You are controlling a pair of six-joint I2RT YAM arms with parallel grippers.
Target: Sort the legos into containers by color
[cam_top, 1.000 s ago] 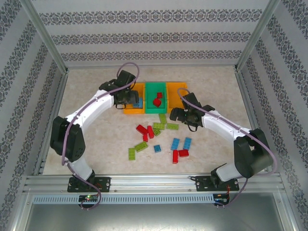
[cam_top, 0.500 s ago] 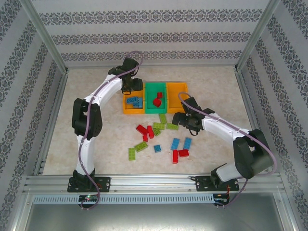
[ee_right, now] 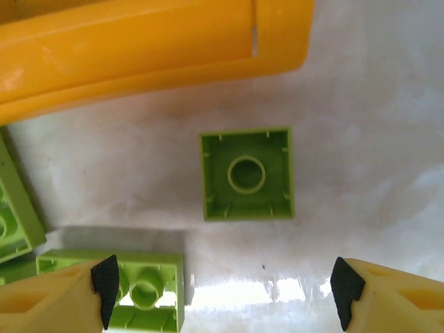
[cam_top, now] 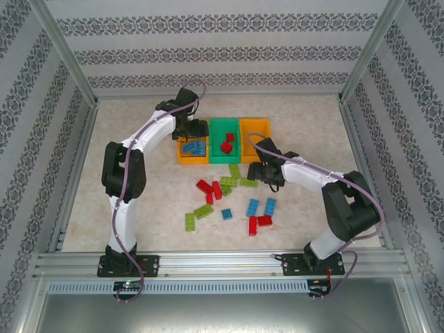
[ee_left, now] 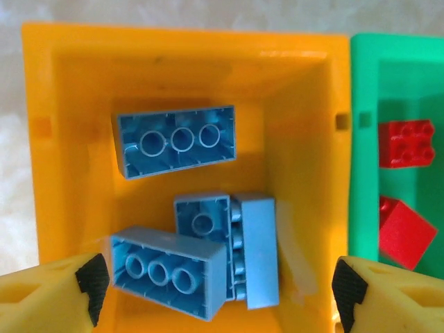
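Left wrist: claw (ee_left: 220, 283) wide over blue legos (ee_left: 177, 139)

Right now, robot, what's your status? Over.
Left gripper open over left orange bin, blue bricks inside. Right gripper open above square green brick on table. Another green brick crowds one finger.

This looks like a robot test cell in a lab: an aluminium frame (cam_top: 222, 263) holds patterned wall panels (cam_top: 222, 52) around a marble-look surface (cam_top: 305, 125). A left arm (cam_top: 121, 173) and a right arm (cam_top: 347, 208) are bolted at its near edge.

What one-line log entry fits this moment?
left pincer: open over left orange bin with blue bricks | right pincer: open above lime green brick | green bin: two red bricks
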